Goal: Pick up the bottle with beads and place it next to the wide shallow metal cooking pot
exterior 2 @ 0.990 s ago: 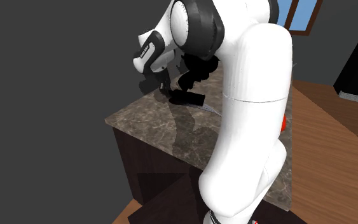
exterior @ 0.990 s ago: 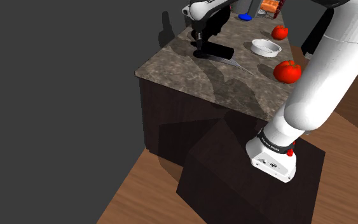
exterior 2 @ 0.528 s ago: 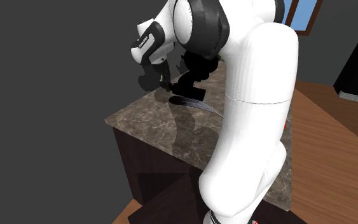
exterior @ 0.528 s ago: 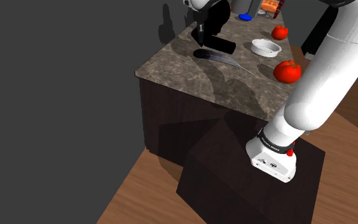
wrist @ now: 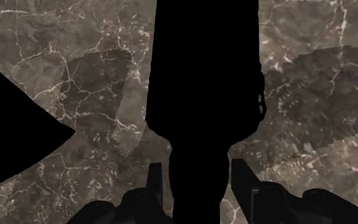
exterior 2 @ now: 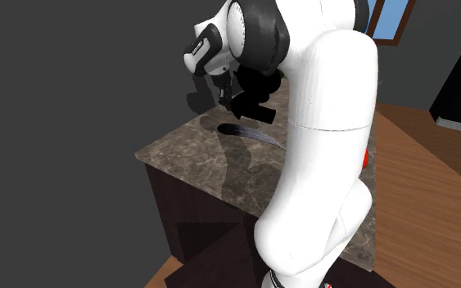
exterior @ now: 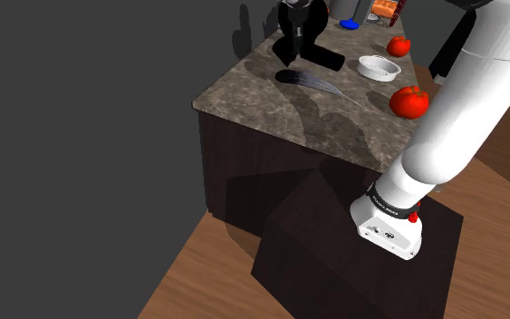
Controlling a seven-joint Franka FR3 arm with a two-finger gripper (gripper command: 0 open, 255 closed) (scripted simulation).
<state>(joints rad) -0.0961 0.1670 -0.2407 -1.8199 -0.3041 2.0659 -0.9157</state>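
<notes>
Gripper [exterior: 289, 53] is clamped on the bottle [exterior: 323, 59], which is drawn solid black. It hangs in the air over the marble-patterned countertop [exterior: 271, 107], clear of the surface.

In the wrist view the two fingers [wrist: 241, 181] flank the bottle's narrow neck and the wider body [wrist: 203, 76] extends away from the hand. Pad contact is hard to make out, black on black, but the bottle is off the counter, so it reads as gripped.

In the shoulder view the bottle lies roughly level, sticking out from the gripper toward the view's right, over the far part of the counter. A long dark knife-like object lies on the stone just below.

The second exterior view shows the same: bottle [exterior 2: 251, 108] under the wrist, knife-like object on the counter beneath.

The shallow pot [exterior: 379, 67], drawn white, sits on the counter to the shoulder view's right of the bottle, near but apart. One red tomato [exterior: 399, 45] is beyond the pot and another [exterior: 409, 101] sits nearer the arm. A small blue item [exterior: 350, 24] is at the far end.
</notes>
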